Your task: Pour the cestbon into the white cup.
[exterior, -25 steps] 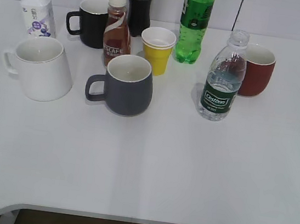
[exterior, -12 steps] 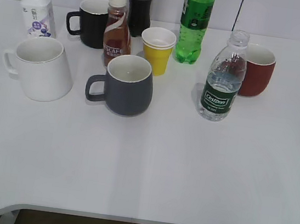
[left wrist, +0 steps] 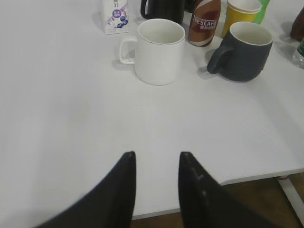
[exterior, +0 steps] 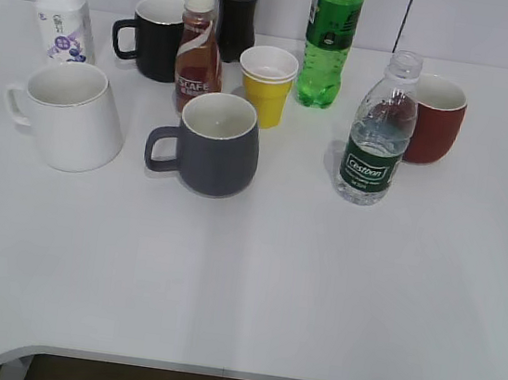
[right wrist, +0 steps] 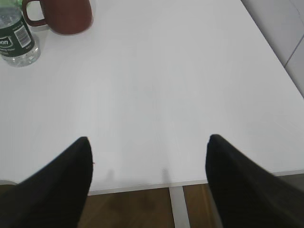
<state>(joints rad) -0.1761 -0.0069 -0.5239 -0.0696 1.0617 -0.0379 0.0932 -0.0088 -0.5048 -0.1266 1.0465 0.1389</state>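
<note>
The cestbon bottle (exterior: 377, 131) stands upright at the right of the table, uncapped, next to a red mug; its lower part shows in the right wrist view (right wrist: 15, 40). The white cup (exterior: 67, 115) stands at the left with its handle to the left; it also shows in the left wrist view (left wrist: 159, 51). My left gripper (left wrist: 156, 154) is open and empty over the table's near edge, well short of the white cup. My right gripper (right wrist: 148, 138) is wide open and empty near the table's front edge, far from the bottle. Neither gripper shows in the exterior view.
A grey mug (exterior: 213, 143), brown Nescafe bottle (exterior: 198, 51), yellow paper cup (exterior: 267, 83), black mug (exterior: 155, 36), green soda bottle (exterior: 329, 39), dark soda bottle (exterior: 235, 8), white milk bottle (exterior: 62, 19) and red mug (exterior: 436, 119) crowd the back. The white table (exterior: 251, 283) ends at the front.
</note>
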